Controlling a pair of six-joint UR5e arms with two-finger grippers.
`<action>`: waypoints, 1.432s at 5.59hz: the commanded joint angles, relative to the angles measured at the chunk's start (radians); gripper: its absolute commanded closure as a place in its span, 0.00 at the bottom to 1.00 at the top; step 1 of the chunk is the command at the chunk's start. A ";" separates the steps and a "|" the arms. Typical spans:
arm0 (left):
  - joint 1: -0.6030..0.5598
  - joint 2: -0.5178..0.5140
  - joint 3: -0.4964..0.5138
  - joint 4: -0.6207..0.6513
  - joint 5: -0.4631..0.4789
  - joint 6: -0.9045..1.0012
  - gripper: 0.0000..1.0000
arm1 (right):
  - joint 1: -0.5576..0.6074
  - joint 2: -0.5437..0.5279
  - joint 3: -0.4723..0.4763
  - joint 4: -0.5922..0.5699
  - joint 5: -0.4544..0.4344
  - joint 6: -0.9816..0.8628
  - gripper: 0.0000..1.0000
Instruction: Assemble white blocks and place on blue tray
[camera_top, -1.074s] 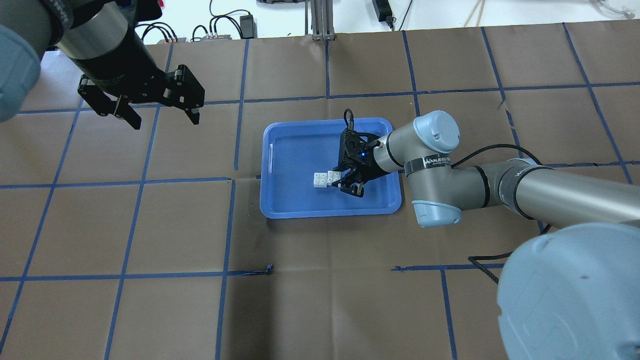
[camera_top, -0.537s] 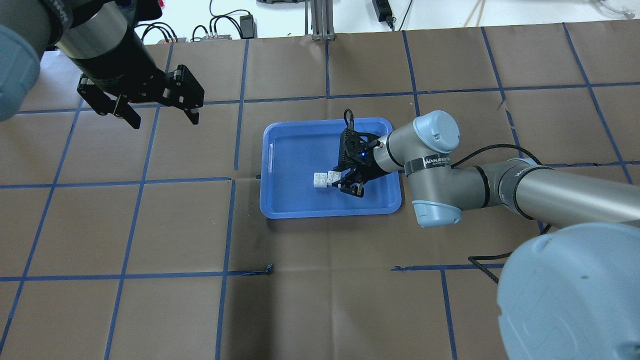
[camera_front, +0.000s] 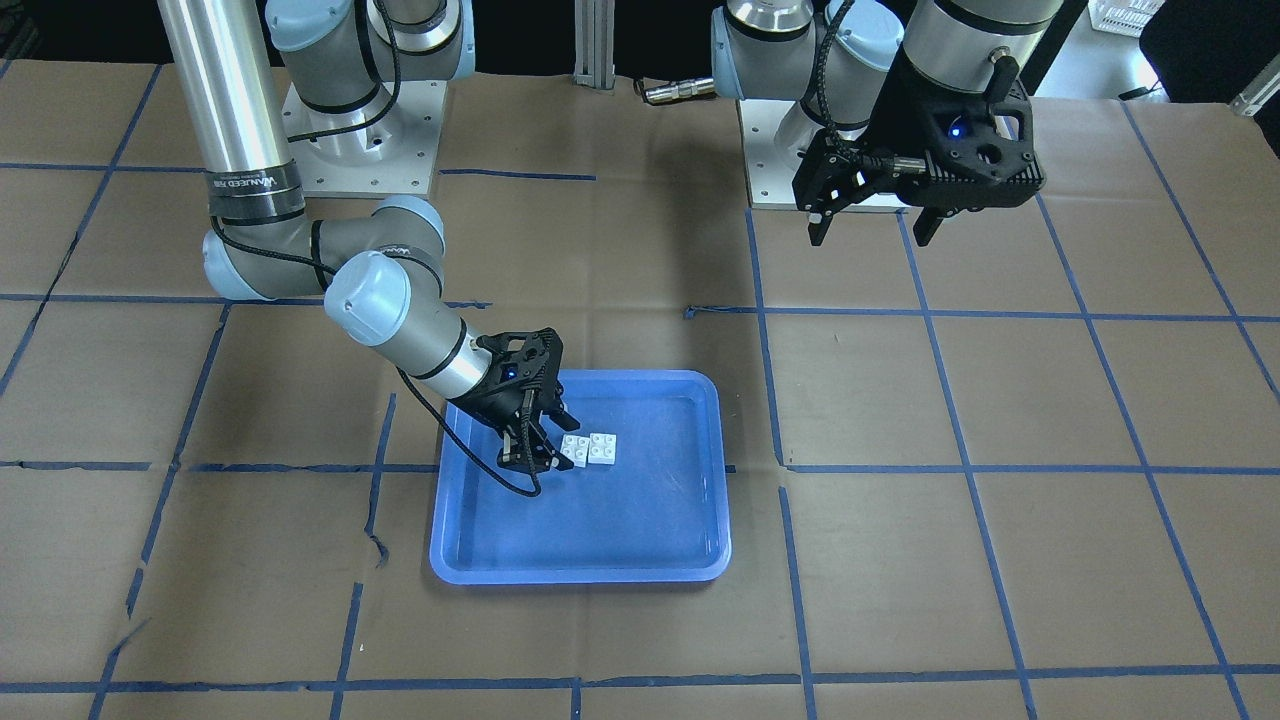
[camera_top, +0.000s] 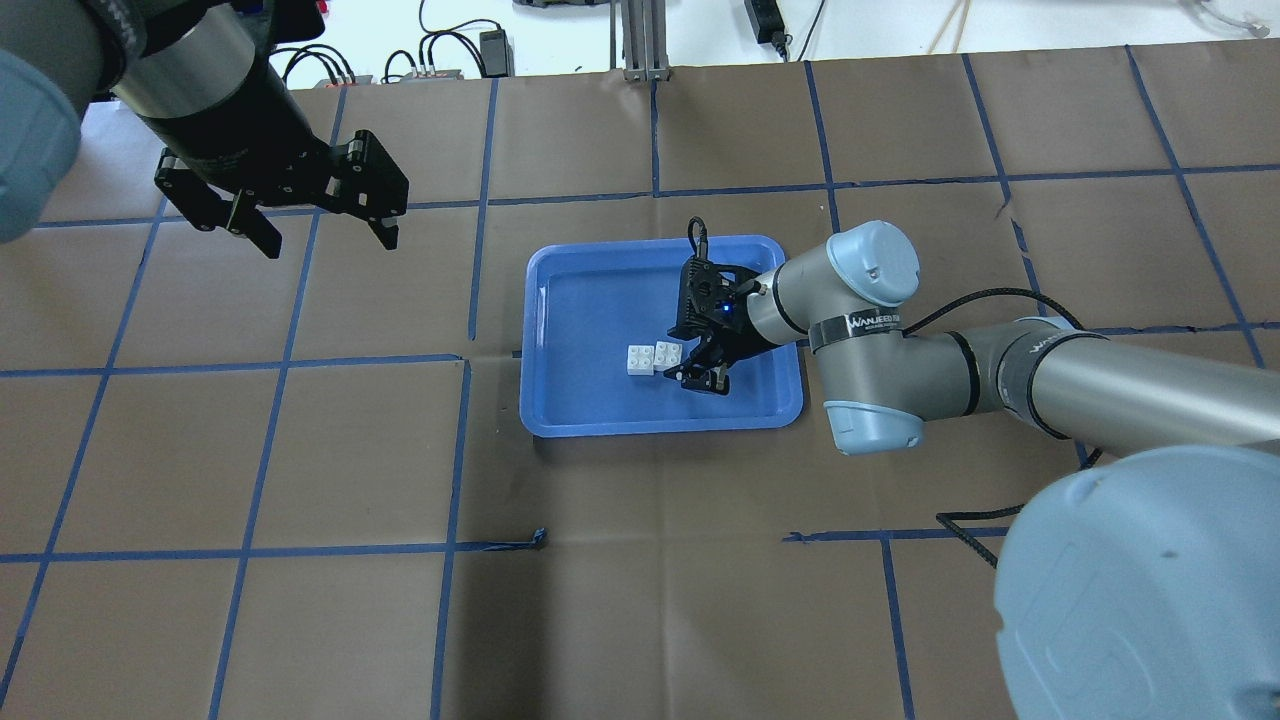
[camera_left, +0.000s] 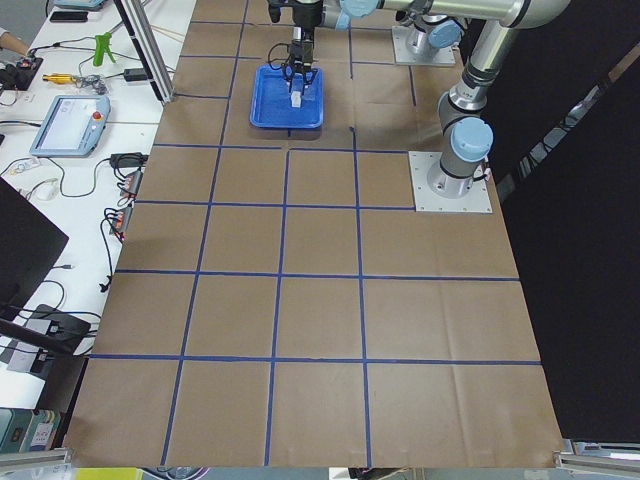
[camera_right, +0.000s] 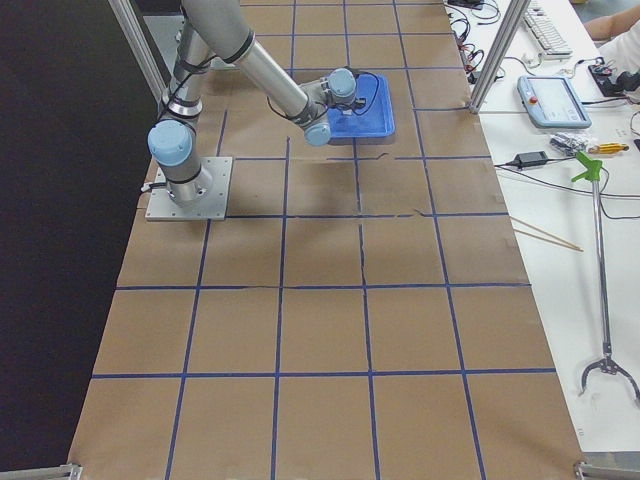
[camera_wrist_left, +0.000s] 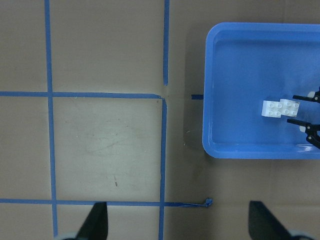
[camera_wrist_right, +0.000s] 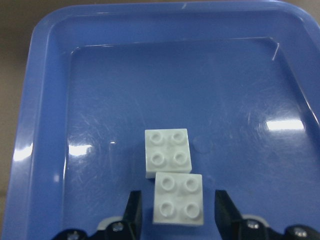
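The white blocks (camera_top: 652, 358), two small square plastic bricks with four round studs each, are located inside the blue tray (camera_top: 590, 300), a large shallow rectangular plastic tray with rounded corners and a raised rim. The tray is set flat on the worktop (camera_top: 650, 600), which is covered in brown paper marked with a grid of blue tape. Both blocks are seated studs-up on the tray floor, touching each other and offset sideways. They are not locked together.

The right end effector (camera_front: 558, 444) is positioned low inside the tray, at the blocks. In the right wrist view, its fingers (camera_wrist_right: 134, 212) are placed on either side of the near block (camera_wrist_right: 178, 199), and a narrow gap is visible at each side. The jaws are spread and nothing is gripped. The far block (camera_wrist_right: 167, 152) is located just beyond the fingertips.

The left end effector (camera_top: 332, 246) is held above the worktop, well apart from the tray. Its jaws are spread wide, with nothing between them. In the left wrist view, the tray and blocks are seen at the upper right.
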 joint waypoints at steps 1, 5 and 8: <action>0.000 0.001 0.000 0.000 0.000 0.001 0.01 | -0.005 -0.019 -0.036 0.025 -0.012 0.040 0.00; 0.002 0.001 0.002 0.000 0.000 0.001 0.01 | -0.025 -0.269 -0.355 0.822 -0.325 0.685 0.00; 0.002 0.003 0.003 0.000 0.003 0.001 0.01 | -0.137 -0.388 -0.537 1.250 -0.516 1.160 0.00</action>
